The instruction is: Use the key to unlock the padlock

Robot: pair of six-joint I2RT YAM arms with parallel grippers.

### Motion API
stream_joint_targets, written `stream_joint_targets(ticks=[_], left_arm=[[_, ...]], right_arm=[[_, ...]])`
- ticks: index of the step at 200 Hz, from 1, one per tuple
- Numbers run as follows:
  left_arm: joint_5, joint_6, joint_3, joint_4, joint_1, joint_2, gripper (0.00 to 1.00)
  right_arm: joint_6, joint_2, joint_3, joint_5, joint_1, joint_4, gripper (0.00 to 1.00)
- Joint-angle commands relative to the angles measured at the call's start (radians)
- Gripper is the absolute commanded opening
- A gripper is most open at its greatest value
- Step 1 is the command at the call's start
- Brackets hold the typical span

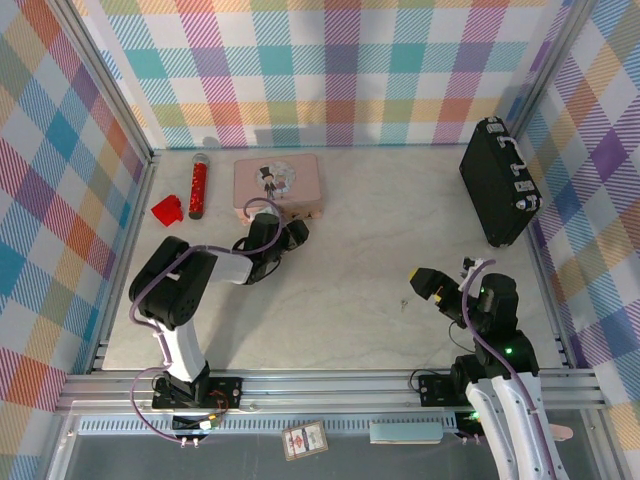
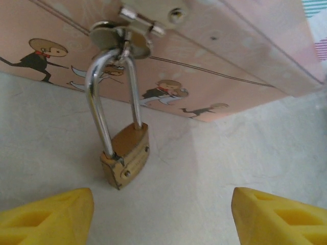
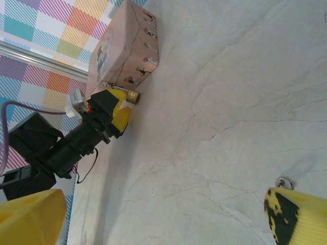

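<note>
Two yellow fingers [image 2: 46, 214] of the left gripper [image 2: 163, 217] stand wide apart, grasping nothing, close to the front wall of the pink tin [image 2: 230, 56]. The padlock [image 2: 125, 155] sits just ahead of the gap between them and touches neither. Its silver shackle is threaded through the tin's clasp [image 2: 138, 20], both legs are seated in the brass body, and the body points down toward the table [image 2: 214, 168]. The right gripper [image 3: 163, 217] is well apart from the tin, its jaws spread and empty. A tiny silvery piece, apparently the key [image 3: 283, 182], lies on the table just beside one of its fingertips. A red cylinder [image 1: 197, 188] lies beside the tin, and a black case [image 1: 497, 182] stands far from it.
</note>
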Motion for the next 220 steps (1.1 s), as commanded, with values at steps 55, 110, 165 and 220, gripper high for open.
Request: stream_joint_targets(ticks=[55,110,165,220], left_arm=[[-0.081,-0.016,0.115,-0.051,0.024,0.1,0.52],[-0.116,0.017,0.129,-0.123,0.031,0.077,0.32],[-0.127,0.078,0.112,-0.224,0.03,0.001,0.17],[-0.131,0.139,0.088,-0.415,0.018,-0.093,0.08]], right_arm=[[-0.003,0.009,0.01,-0.011,0.008,-0.008,0.99],[-0.007,0.007,0.002,-0.008,0.008,-0.025,0.99],[0.001,0.021,0.002,-0.002,0.008,-0.043,0.99],[0.011,0.064,0.0,0.01,0.008,-0.073,0.99]])
